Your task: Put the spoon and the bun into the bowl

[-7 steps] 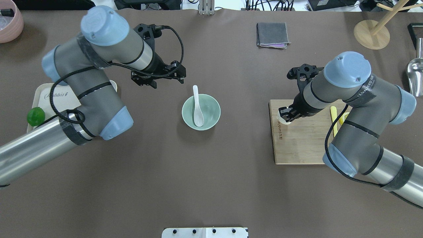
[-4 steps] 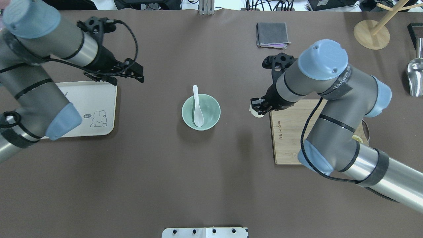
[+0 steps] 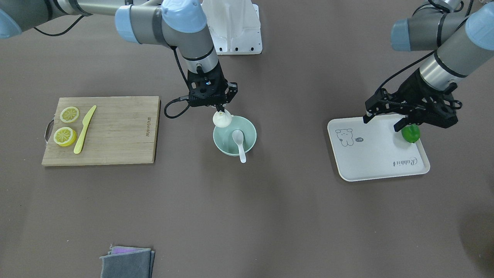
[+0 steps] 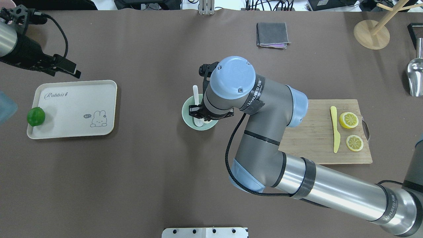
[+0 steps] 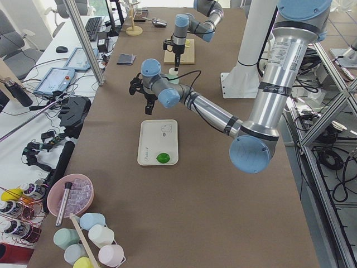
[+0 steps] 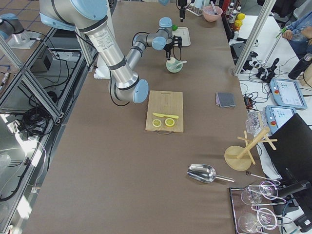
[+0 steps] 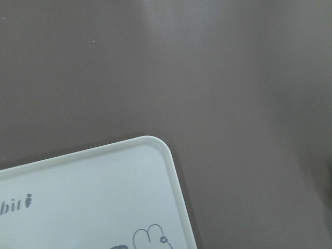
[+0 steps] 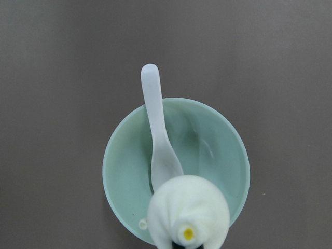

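The pale green bowl [image 3: 251,133] stands mid-table and also shows in the overhead view [image 4: 185,113]. The white spoon [image 3: 240,143] lies in it, with its handle over the rim [image 4: 195,92]. My right gripper [image 3: 221,112] is shut on the white bun [image 3: 222,119] and holds it just above the bowl's near rim. The right wrist view shows the bun [image 8: 189,211] over the bowl [image 8: 111,161] and the spoon [image 8: 155,124]. My left gripper [image 3: 383,121] is open and empty above the tray's corner, far from the bowl.
A cream tray [image 4: 72,109] with a green lime [image 4: 35,116] lies at the left. A wooden cutting board [image 4: 314,142] with two lemon slices [image 4: 349,120] and a yellow knife [image 4: 335,129] lies at the right. A folded grey cloth [image 4: 272,34] lies at the back.
My right arm has carried the bun from the cutting board's edge leftward to over the bowl. My left arm has drawn back to the left, above the tray's corner.
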